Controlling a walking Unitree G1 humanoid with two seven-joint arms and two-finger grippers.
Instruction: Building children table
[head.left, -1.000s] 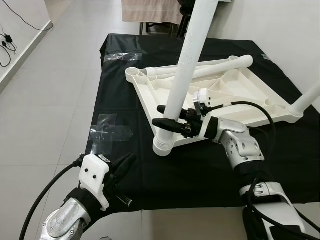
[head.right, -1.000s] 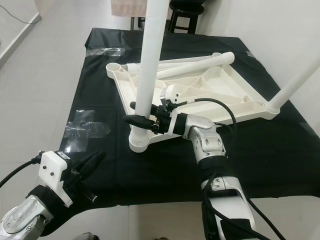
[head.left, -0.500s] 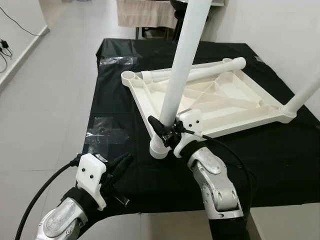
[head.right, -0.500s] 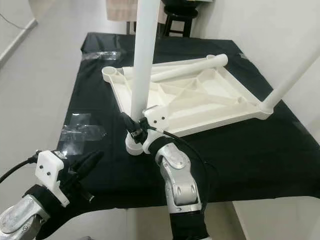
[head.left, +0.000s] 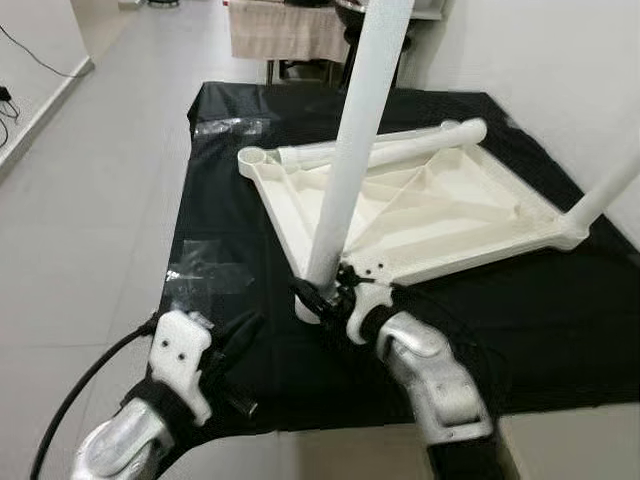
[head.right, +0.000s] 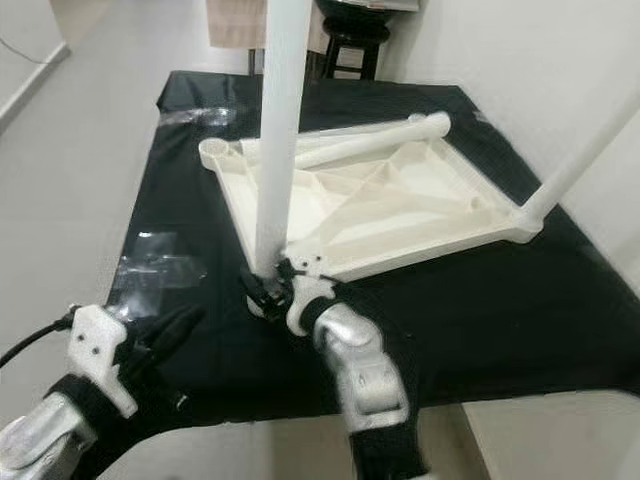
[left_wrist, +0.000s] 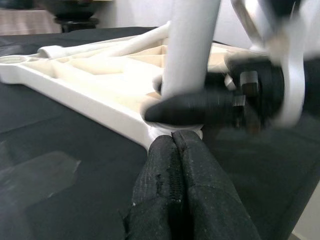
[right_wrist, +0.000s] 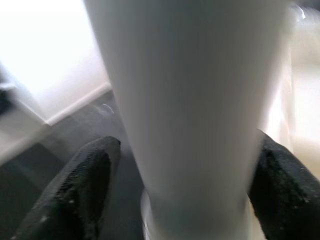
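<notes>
While the white tabletop (head.left: 430, 205) lies upside down on the black cloth (head.left: 230, 180) across the centre of the head views, the right gripper (head.left: 318, 296) sits just below centre, its black fingers (right_wrist: 82, 187) spread on either side of the upright white leg (head.left: 350, 150) near its socket at the tabletop's near corner; whether they press it is unclear. Another leg (head.left: 390, 150) lies along the tabletop's far edge and a third (head.left: 605, 190) stands at the right corner. At lower left the left gripper (head.left: 240, 335) hovers with fingers (left_wrist: 175, 190) pressed together, holding nothing, pointing at that socket, with clear tape (head.left: 205, 270) on the cloth nearby.
</notes>
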